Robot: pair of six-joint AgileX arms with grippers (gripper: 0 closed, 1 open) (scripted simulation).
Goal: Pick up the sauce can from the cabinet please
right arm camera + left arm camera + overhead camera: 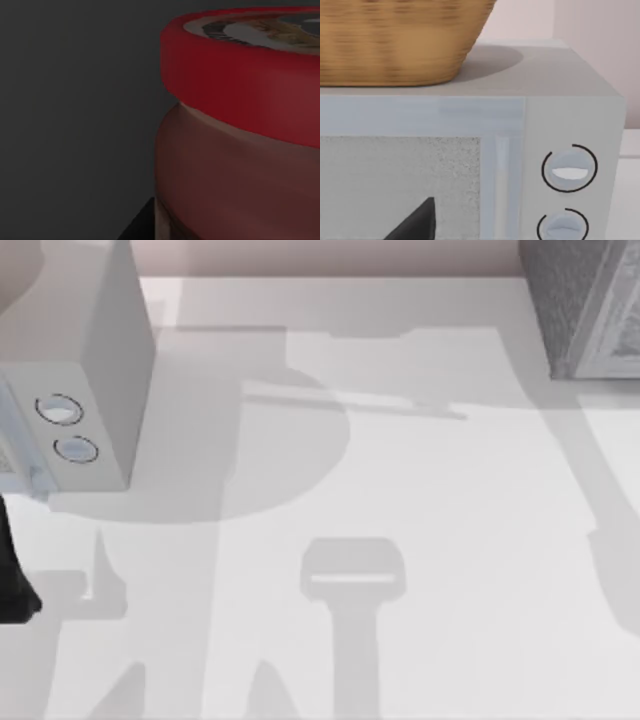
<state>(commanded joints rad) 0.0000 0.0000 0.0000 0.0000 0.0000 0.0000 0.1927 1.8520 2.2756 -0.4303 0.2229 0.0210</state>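
Right wrist camera sits tight against the sauce can (240, 130) in the cabinet's (585, 310) dark interior, grip state impossible to tell, so the sound play is centring on the body below the red rim before closing squarely.

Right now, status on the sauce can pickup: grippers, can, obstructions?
Right wrist camera tight against red-rimmed reddish sauce can, dim surroundings. Left arm parked by smooth light grey box with two round dials, woven basket on top. Nothing visibly in the way.
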